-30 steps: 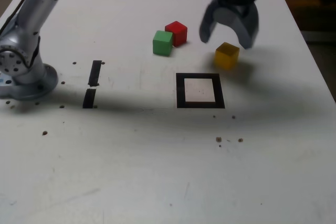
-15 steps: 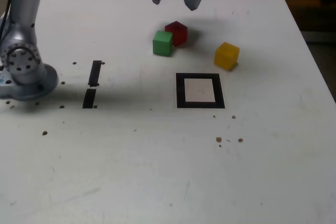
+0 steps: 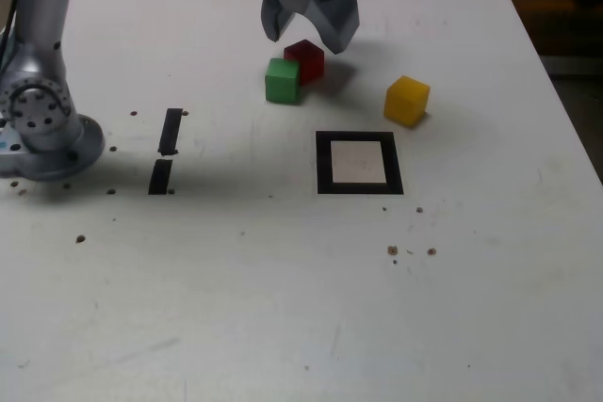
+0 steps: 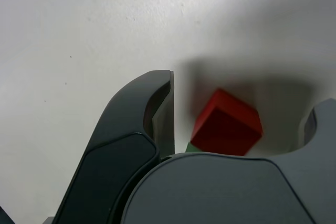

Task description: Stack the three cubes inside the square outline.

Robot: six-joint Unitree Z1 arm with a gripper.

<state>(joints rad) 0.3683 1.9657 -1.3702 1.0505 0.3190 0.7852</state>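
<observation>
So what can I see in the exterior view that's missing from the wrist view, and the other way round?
Only the exterior view shows the yellow cube, the square outline, the two short black strips and the arm's base.

Only the wrist view gives a close look from above between the open jaws of the pincer, with the red cube there.

Both show the pincer, the red cube, part of the pale table and the green cube, though the wrist view catches just a sliver of green.
</observation>
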